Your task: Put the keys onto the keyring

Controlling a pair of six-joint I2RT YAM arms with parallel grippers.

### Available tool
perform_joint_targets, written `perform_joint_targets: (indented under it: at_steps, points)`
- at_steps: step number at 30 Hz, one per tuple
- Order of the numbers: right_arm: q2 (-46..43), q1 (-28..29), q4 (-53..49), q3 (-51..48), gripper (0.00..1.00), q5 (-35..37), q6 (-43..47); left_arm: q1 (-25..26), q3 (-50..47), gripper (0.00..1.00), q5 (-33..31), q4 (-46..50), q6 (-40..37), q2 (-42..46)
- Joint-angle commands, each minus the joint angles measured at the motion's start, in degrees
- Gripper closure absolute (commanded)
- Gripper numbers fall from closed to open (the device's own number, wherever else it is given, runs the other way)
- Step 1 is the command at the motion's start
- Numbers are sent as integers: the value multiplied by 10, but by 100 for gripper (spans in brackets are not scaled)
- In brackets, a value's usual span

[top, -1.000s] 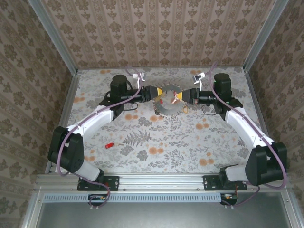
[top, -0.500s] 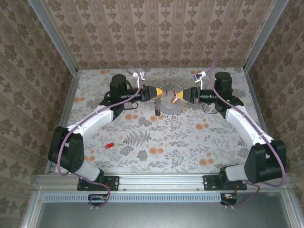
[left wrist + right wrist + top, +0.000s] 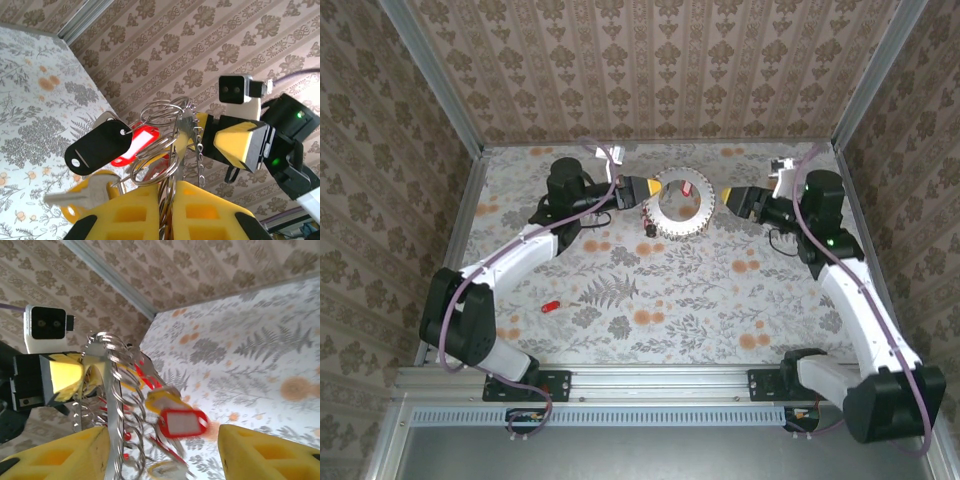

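Far across the surface, the left tool [image 3: 648, 189] pinches the keyring [image 3: 704, 208] aloft so its keys [image 3: 137, 147] hang clear; the right tool [image 3: 726, 194], spread, hovers beside, seemingly free to take the ring's right side.

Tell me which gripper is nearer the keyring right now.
Left. The left gripper is shut on the left rim of the keyring. The right gripper stands open just off the ring's right side, with a small gap in the top view.

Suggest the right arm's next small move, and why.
Probably bring the right fingers in to the keyring's right side to take hold of it. They stand open and apart from the keyring, which the left fingers clamp by its rim.
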State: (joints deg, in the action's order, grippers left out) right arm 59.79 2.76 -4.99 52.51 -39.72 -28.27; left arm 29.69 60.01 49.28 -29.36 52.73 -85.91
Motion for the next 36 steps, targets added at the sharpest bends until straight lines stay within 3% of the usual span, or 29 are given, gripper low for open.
perform_joint_targets:
  at_steps: [1, 5, 9, 16, 18, 23, 36]
  points:
    - [-52, -1, 53, -51, 41, 60, 27, -1, -1, 100, -13, -60, -12, 38]
    - [-109, 1, 134, -116, 45, 2, 106, -1, -1, 100, -26, -49, -42, 51]
    - [-137, 29, 125, -154, 57, 8, 218, -1, 7, 100, -30, -27, -63, 58]
    - [-201, 154, 229, -253, 79, 161, 402, 2, 28, 100, -30, 30, -101, 68]
    - [-209, 183, 271, -277, 79, 218, 431, 3, 31, 100, -32, 37, -109, 72]
    - [-210, 227, 322, -299, 79, 269, 485, 6, 36, 100, -31, 54, -122, 79]
    - [-169, 263, 367, -299, 78, 281, 514, 15, 47, 100, -30, 75, -134, 83]
